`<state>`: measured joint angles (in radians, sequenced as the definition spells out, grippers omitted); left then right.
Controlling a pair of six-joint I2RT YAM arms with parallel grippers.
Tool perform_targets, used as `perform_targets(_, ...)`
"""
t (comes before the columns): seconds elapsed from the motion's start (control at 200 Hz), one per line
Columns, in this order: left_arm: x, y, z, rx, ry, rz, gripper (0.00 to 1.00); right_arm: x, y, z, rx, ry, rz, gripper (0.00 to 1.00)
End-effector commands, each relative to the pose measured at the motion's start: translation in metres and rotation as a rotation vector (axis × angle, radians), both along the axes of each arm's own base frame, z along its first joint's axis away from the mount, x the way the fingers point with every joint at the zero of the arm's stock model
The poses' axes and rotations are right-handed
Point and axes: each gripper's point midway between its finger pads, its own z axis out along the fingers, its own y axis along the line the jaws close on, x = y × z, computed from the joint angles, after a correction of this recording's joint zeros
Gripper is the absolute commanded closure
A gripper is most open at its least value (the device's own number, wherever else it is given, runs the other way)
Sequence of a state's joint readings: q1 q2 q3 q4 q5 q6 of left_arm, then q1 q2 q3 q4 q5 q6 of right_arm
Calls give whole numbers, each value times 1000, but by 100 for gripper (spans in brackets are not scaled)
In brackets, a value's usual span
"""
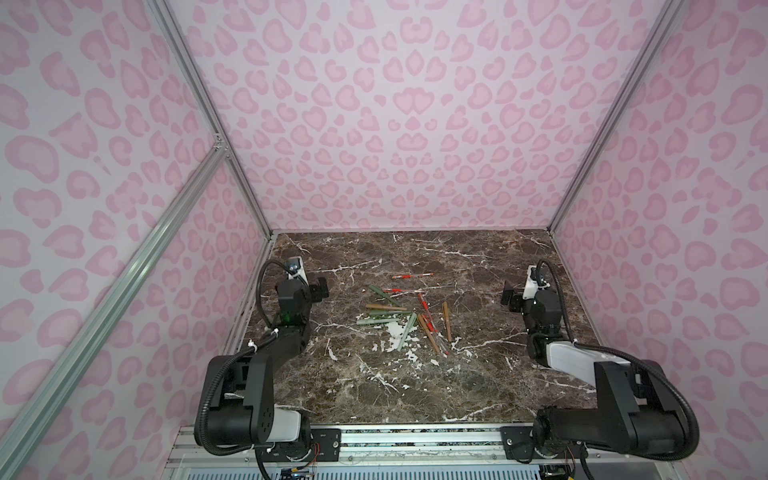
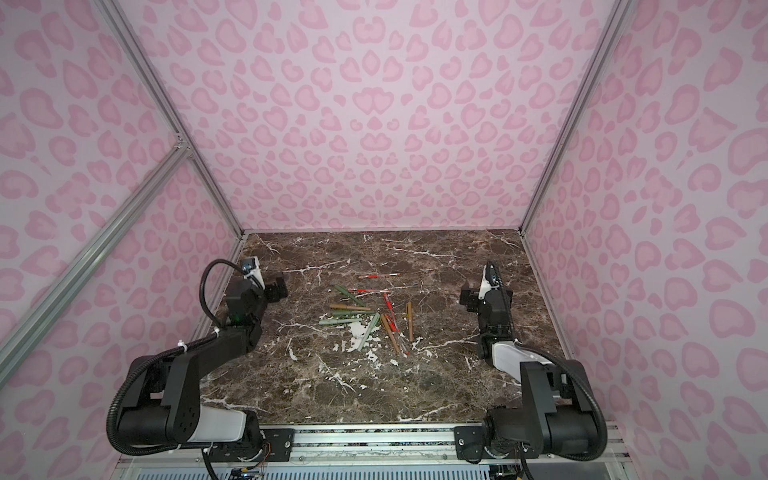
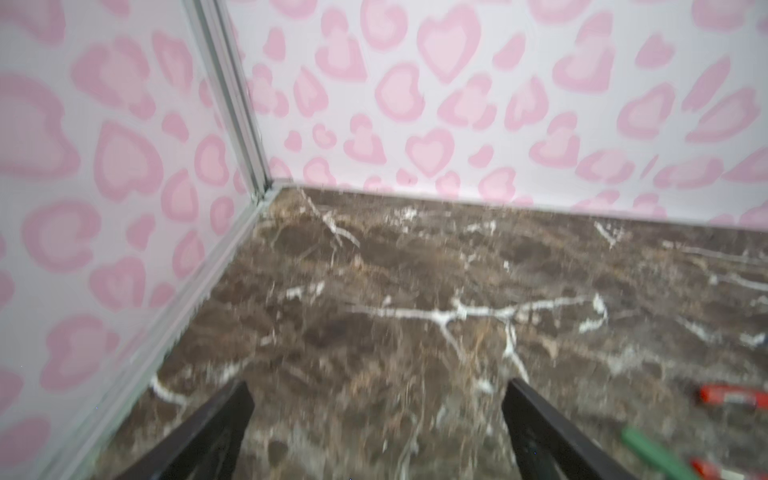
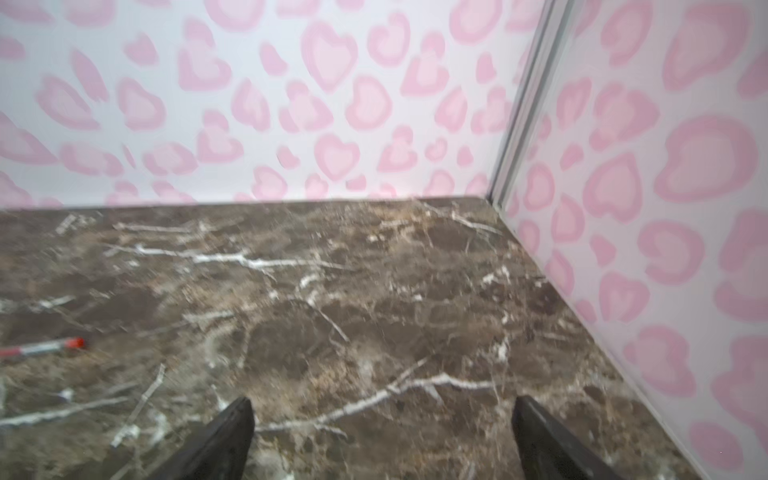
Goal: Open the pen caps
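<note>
A loose cluster of pens (image 1: 409,316) lies on the brown marble table (image 1: 374,395) at the middle of both top views, several of them crossing or touching. By colour I count about four red pens, one of them (image 1: 413,275) lying alone just above the rest. There are also three or four sage green pens and three or four tan-brown ones, though the count is unsure where they overlap. The pen caps (image 1: 374,307) are in that same cluster, but at this size I cannot tell a cap from its barrel, nor whether any is off. There are two arms and two claws. The left claw (image 1: 319,289) hangs at the left of the frame and the right claw (image 1: 510,297) at the right, each well apart from the pens. The left wrist view shows two black fingers spread wide over bare table with nothing between them, and blurred red and green pen ends at its lower right edge. The right wrist view shows that claw just as wide and empty, with a red pen tip (image 4: 77,343) near its left edge.
</note>
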<state>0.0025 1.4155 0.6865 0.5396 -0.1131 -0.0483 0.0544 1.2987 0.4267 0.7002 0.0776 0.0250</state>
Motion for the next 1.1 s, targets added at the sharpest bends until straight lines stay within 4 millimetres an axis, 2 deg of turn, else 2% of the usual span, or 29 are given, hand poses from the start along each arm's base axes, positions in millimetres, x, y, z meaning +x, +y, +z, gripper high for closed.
perform_targets(0.0,-9,-5,-10,0,237,-32,3,-15,13,-13,55,123,5,1)
perform_targets(0.1,-15,-19,34,-66,215,-88,3,-19,35,-15,107,224,12,6)
perform_targets(0.21,-35,-33,49,-166,243,-140,3,-29,67,-28,178,418,21,9)
perform_targets(0.285,-51,-51,42,-184,258,-268,3,-39,88,-37,202,527,25,11)
perform_targets(0.445,-77,-60,15,-175,351,-341,3,-65,134,-59,231,706,72,20)
perform_targets(0.575,-89,-68,7,-184,365,-397,3,-75,164,-65,214,768,108,26)
perform_targets(0.7,-88,-69,2,-182,363,-404,3,-76,182,-79,185,826,133,34)
perform_targets(0.925,-83,-74,3,-201,366,-428,3,-75,192,-114,156,946,136,44)
perform_targets(1.095,-79,-81,5,-221,370,-452,2,-70,205,-127,162,981,157,50)
